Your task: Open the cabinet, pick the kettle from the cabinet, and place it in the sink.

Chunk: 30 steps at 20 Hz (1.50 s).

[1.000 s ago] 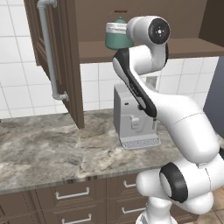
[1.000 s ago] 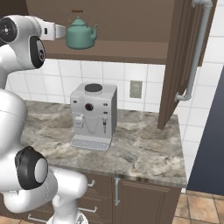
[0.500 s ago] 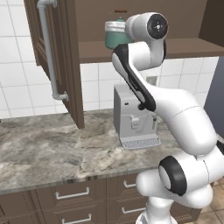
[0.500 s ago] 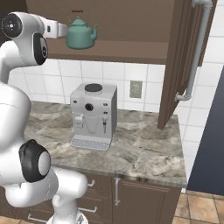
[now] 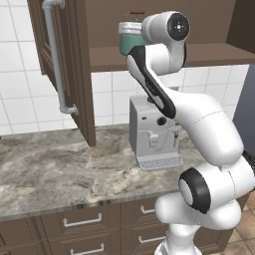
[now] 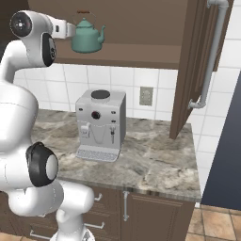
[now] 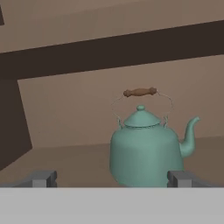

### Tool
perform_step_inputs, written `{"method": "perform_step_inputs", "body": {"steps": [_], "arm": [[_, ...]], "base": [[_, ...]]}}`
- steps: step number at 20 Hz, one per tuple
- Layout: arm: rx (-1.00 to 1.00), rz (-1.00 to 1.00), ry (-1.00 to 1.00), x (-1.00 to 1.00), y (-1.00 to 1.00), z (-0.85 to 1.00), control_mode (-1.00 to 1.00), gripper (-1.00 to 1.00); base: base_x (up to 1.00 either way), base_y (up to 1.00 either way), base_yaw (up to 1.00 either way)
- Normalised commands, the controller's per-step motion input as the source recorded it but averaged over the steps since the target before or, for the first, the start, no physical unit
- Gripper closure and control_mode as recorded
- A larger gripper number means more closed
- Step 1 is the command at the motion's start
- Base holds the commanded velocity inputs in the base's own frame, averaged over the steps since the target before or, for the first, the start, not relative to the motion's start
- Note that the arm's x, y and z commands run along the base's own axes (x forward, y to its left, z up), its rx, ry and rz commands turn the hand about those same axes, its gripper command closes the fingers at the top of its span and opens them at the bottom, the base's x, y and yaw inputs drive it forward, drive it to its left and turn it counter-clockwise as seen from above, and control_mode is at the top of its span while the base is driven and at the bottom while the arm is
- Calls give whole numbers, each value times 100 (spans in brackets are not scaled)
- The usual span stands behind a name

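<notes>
Kettle (image 7: 144,155): teal-green, rounded, curved spout to frame right, thin arched handle with brown top. Stands upright on the cabinet (image 6: 141,33) shelf; centre-right of the hand view, upper left of the right base view, top centre of the left base view where the arm partly covers it.

Cabinet: dark brown, doors swung open; one door with long silver bar handle at upper left of the left base view, the other at upper right of the right base view.

Claw (image 7: 111,178): spread wide, two dark tips at the bottom of the hand view, one either side of the kettle's base, nothing pinched; contact with the kettle cannot be told.

Coffee machine (image 6: 100,123): grey, boxy, on the marbled desk (image 6: 155,164) below the shelf, centre of both base views.

Drawers (image 5: 82,221): brown, short horizontal handles, under the desk edge.
</notes>
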Motion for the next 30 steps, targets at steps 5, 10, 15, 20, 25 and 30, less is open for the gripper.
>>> {"method": "perform_step_inputs", "body": {"steps": [5, 10, 15, 20, 25, 30], "arm": [[-1, 0, -8, 17, 0, -1, -100, -100], [-6, 0, -7, 22, 0, 0, -100, -100], [-9, 0, 0, 22, 0, 0, -100, -100], [-5, 0, 0, 23, 0, 1, -100, -100], [0, 0, 0, 23, -7, 6, -100, -100], [0, 0, 0, 26, -3, 4, -100, -100]], "base": [[0, 0, 0], [0, 0, 0], [0, 0, 0], [0, 0, 0], [0, 0, 0], [0, 0, 0]]}}
